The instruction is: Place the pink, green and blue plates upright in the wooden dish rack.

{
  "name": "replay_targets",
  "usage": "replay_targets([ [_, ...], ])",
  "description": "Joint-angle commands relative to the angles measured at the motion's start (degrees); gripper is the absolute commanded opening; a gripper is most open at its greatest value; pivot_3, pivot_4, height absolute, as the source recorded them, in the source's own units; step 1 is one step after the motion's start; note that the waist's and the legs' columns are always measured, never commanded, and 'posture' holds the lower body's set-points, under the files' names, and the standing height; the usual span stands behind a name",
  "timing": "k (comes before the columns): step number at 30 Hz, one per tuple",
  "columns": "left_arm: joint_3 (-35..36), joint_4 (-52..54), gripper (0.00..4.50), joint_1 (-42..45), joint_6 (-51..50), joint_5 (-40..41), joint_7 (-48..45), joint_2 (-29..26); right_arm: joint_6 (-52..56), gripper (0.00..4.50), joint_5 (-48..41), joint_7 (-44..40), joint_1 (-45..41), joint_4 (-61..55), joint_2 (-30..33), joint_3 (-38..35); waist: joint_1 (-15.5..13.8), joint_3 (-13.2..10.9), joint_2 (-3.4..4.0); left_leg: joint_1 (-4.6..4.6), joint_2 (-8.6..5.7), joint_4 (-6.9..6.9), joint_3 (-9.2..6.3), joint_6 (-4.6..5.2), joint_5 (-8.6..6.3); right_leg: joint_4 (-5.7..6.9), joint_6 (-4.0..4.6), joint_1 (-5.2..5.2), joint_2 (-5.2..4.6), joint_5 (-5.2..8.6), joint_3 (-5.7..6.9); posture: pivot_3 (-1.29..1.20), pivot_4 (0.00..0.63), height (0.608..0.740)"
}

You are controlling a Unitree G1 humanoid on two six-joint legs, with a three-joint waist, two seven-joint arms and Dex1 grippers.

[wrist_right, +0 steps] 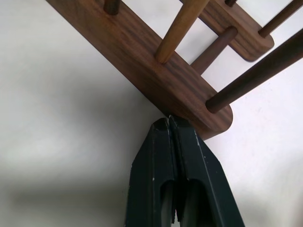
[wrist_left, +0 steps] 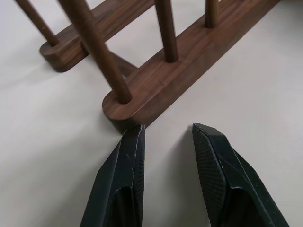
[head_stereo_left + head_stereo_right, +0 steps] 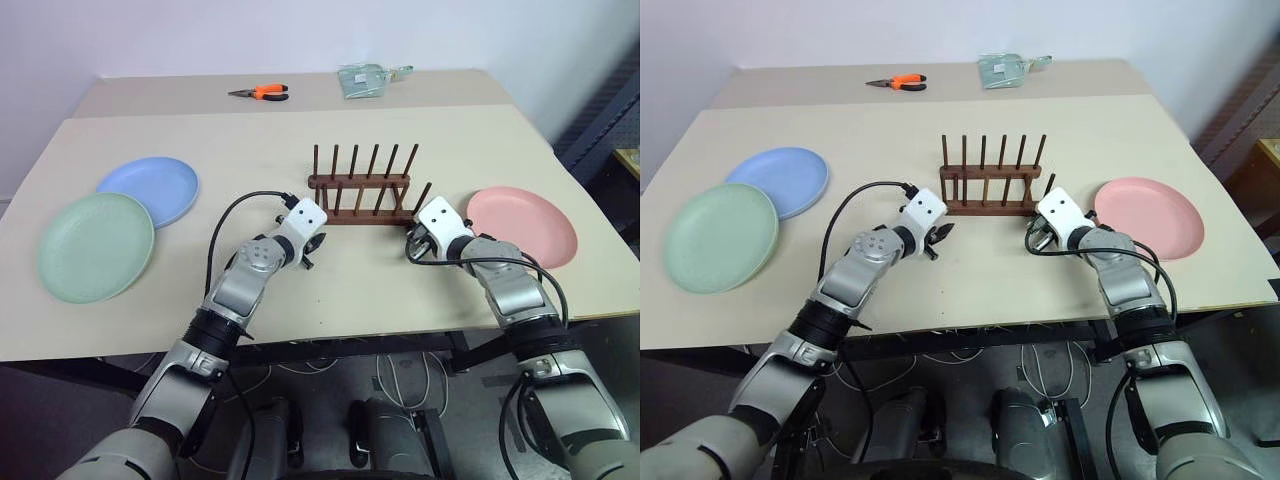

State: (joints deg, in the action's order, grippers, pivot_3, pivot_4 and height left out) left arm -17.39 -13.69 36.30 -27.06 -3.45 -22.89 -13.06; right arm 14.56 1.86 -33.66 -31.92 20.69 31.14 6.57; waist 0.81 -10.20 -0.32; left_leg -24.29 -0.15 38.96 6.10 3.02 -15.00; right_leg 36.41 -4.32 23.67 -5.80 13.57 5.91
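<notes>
Flanking wooden dish rack [image 3: 360, 186]: left tool [image 2: 165, 142] fingers apart at rail end, right tool [image 1: 171, 124] fingers together touching opposite end; bare desk [image 3: 400, 290] around.

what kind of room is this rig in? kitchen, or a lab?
Most likely a lab or workshop bench, not a kitchen: a plain table against a bare wall, orange-handled pliers at the far edge, loose cables on the floor. The dish rack and plates look like props.

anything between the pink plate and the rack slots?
Nothing loose lies between the pink plate and the wooden dish rack; the slots are empty. But the right gripper, fingers shut, sits against the rack's near rail end on that side, with its arm alongside the plate.
</notes>
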Motion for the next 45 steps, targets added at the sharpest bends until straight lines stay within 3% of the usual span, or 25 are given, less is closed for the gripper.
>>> replay_targets([
  [1, -0.12, 5.58, 1.58, -4.36, -0.95, 0.61, -3.68, -2.06, 1.69, 1.39, -2.81, -4.43, 3.02, -10.26, 5.99, -4.84, -0.08, -0.01, 0.03, -0.02, 0.00, -0.03, 0.00, 0.00, 0.00, -0.02, 0.00, 0.02, -0.02, 0.00, 0.00, 0.00, 0.150, 0.740],
  [6, 1.85, 24.02, 1.58, -13.61, 3.88, 10.25, -15.95, -6.81, 9.52, 3.92, -4.35, -7.11, 12.59, -23.07, 16.68, -13.01, -0.44, -0.05, 0.10, -0.15, -0.04, -0.19, -0.02, -0.01, -0.08, -0.24, -0.04, 0.09, -0.13, 0.03, 0.05, 0.00, 0.150, 0.740],
  [9, 4.01, 27.27, 1.58, -15.78, 0.13, 14.81, -18.06, -7.40, 12.83, 3.92, -5.53, -8.02, 16.89, -25.35, 18.56, -15.28, -0.36, -0.05, 0.10, -0.10, -0.03, -0.12, -0.12, -0.04, -0.10, -0.26, -0.02, 0.01, -0.18, 0.03, 0.11, 0.00, 0.150, 0.740],
  [14, 5.69, 30.91, 1.58, -16.38, -2.37, 20.16, -20.92, -7.99, 12.81, 3.92, -1.79, -2.61, 16.03, -15.54, 16.90, -13.59, -0.10, -0.02, 0.22, -0.06, -0.03, -0.09, -0.12, -0.03, -0.10, -0.24, -0.01, -0.03, -0.19, 0.03, 0.11, 0.00, 0.150, 0.740],
  [17, 5.49, 31.27, 1.58, -15.63, -2.60, 20.15, -20.77, -8.34, 13.01, 3.10, -1.90, -1.25, 14.01, -10.74, 15.42, -13.42, -0.19, -0.03, 0.26, -0.08, -0.04, -0.09, -0.10, -0.01, -0.09, -0.24, -0.01, -0.02, -0.15, 0.03, 0.12, 0.00, 0.150, 0.740],
  [23, 5.78, 32.12, 1.58, -15.97, -3.08, 19.86, -19.64, -8.87, 9.51, 0.10, -1.42, -1.48, 10.97, -6.69, 15.35, -11.90, -0.41, -0.03, 0.26, -0.11, -0.06, -0.07, -0.09, 0.04, -0.11, -0.25, -0.04, -0.04, -0.10, 0.03, 0.13, 0.00, 0.150, 0.740],
  [26, 6.30, 32.48, 1.58, -16.45, -3.31, 19.60, -18.48, -9.35, 3.42, 0.03, -0.71, -1.89, 10.18, -9.25, 16.28, -11.72, -0.35, -0.04, 0.26, -0.11, -0.06, -0.06, -0.09, 0.05, -0.11, -0.25, -0.05, -0.05, -0.09, 0.04, 0.13, 0.00, 0.150, 0.740],
  [29, 7.14, 31.01, 1.58, -16.79, -4.66, 18.32, -16.75, -10.86, 0.36, 0.03, -6.87, -1.94, 3.79, -16.02, 14.04, -16.47, 0.00, -0.17, 0.47, -0.11, -0.06, -0.06, -0.08, 0.05, -0.11, -0.24, -0.07, -0.03, -0.08, 0.04, 0.13, 0.00, 0.150, 0.740],
  [32, 6.98, 30.51, 1.58, -18.07, -2.85, 17.37, -16.95, -12.45, 16.00, 0.03, -26.97, -0.84, -7.18, -22.04, 8.06, -25.81, 0.65, -0.26, 0.65, -0.10, -0.02, -0.07, 0.01, 0.00, -0.07, -0.12, -0.07, 0.10, -0.03, 0.04, -0.01, 0.00, 0.150, 0.740],
  [37, 7.44, 30.05, 1.58, -17.85, -2.47, 17.93, -17.12, -12.55, 37.97, 0.03, -56.15, 6.14, -21.28, -23.02, 0.82, -36.98, -1.42, -0.23, 0.58, -0.21, 0.03, -0.11, -0.20, -0.04, -0.07, -0.19, -0.01, 0.10, -0.05, 0.05, 0.20, 0.00, 0.150, 0.740],
  [40, 7.25, 29.36, 1.58, -17.17, -2.12, 17.66, -16.90, -12.19, 44.06, 0.03, -61.30, 8.77, -23.07, -21.08, -0.56, -36.40, -1.59, -0.21, 0.55, -0.21, -0.10, -0.07, -0.24, 0.15, -0.22, -0.33, -0.01, -0.03, -0.26, 0.04, 0.24, 0.00, 0.150, 0.740],
  [45, 7.60, 29.51, 1.58, -17.28, -2.00, 17.67, -16.45, -11.82, 45.30, 0.03, -60.25, 10.52, -22.08, -17.30, -0.48, -34.40, -1.32, -0.23, 0.59, -0.30, -0.41, -0.08, -0.06, 0.46, -0.39, -0.31, -0.03, 0.08, -0.64, 0.03, 0.23, 0.00, 0.150, 0.740],
])
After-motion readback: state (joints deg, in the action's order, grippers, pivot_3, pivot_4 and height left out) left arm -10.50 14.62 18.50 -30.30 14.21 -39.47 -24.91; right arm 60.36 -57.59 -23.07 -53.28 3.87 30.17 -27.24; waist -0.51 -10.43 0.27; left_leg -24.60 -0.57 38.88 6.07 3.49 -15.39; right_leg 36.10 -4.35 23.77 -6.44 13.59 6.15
